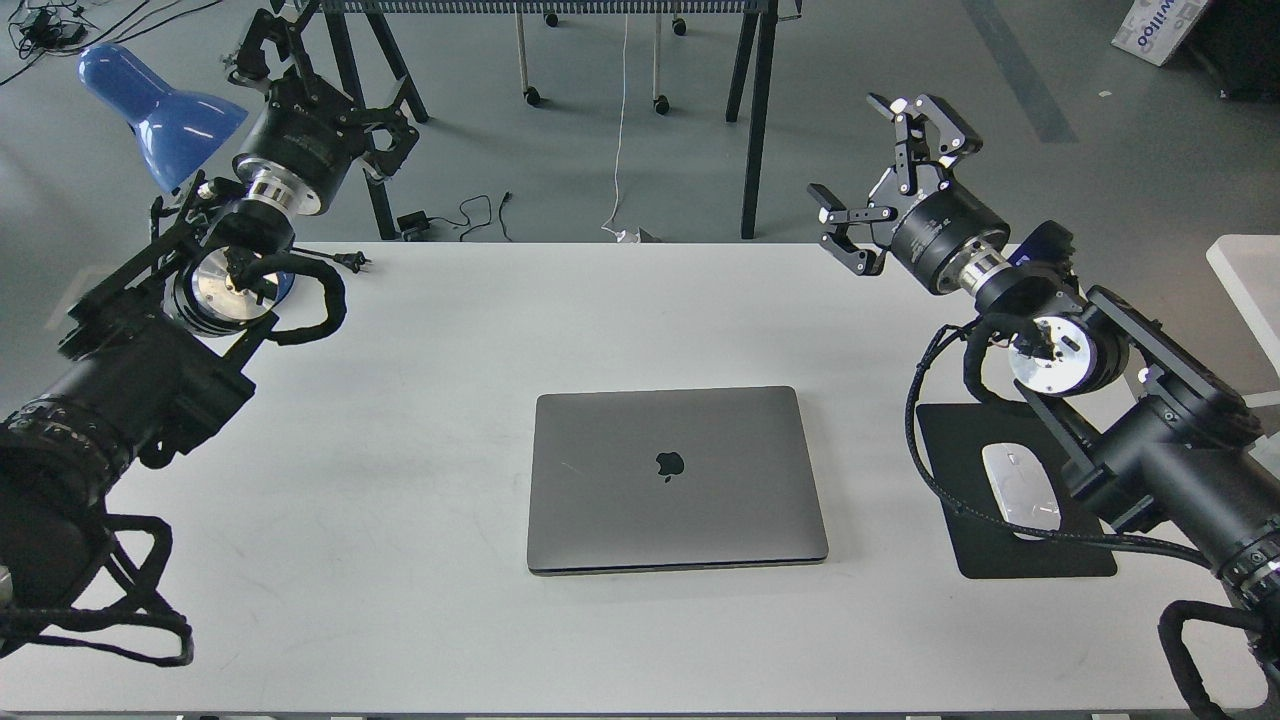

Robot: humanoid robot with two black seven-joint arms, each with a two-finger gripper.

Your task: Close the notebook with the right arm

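Note:
The notebook (676,480), slim space-grey with a dark apple logo on its lid, lies shut and flat on the white table (450,330), a little right of centre. My right gripper (880,165) is open and empty, raised high over the table's far right edge, well away from the notebook. The right arm runs from it down to the lower right corner. My left gripper (270,45) is held high at the far left next to the blue lamp (160,110); it is dark and its fingers are spread apart.
A black mouse pad (1030,550) with a white mouse (1020,485) lies right of the notebook, under my right arm. A black plug and cable (345,262) lie at the table's far left. Trestle legs (750,120) stand beyond the far edge.

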